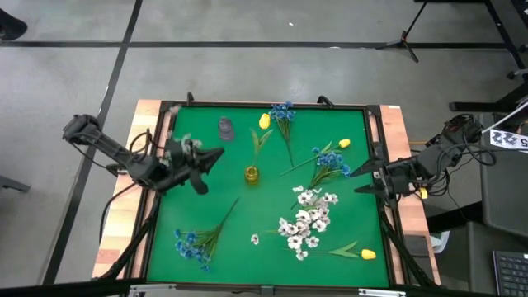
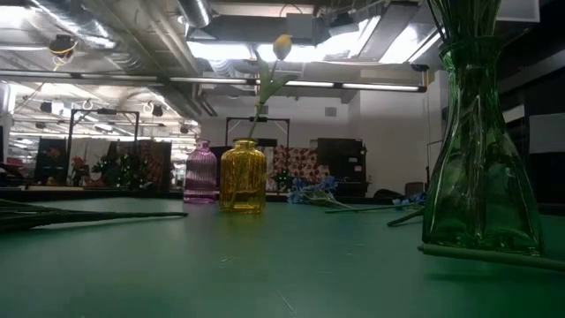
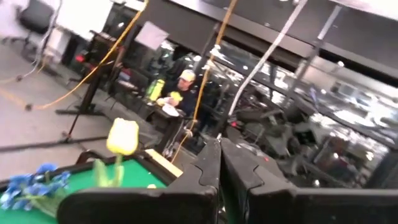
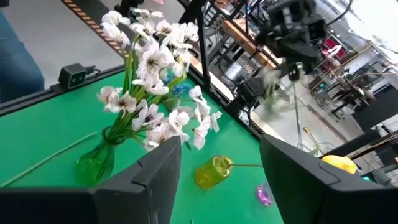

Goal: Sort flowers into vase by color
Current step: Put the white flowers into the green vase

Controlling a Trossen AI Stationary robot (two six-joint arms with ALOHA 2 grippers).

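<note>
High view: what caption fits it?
Blue flowers, white flowers and yellow tulips around a yellow vase.

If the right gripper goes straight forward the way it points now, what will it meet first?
Probably the white flowers in the green vase: the open right gripper points across the mat at them. Depth is unclear, so it might pass above.

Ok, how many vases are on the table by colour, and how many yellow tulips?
Purple vase: 1
Yellow vase: 1
Green vase: 1, holding the white flowers
Yellow tulips: 3, with one standing in the yellow vase and two lying on the table
Total: 3 vases and 3 yellow tulips, 6 things
</note>
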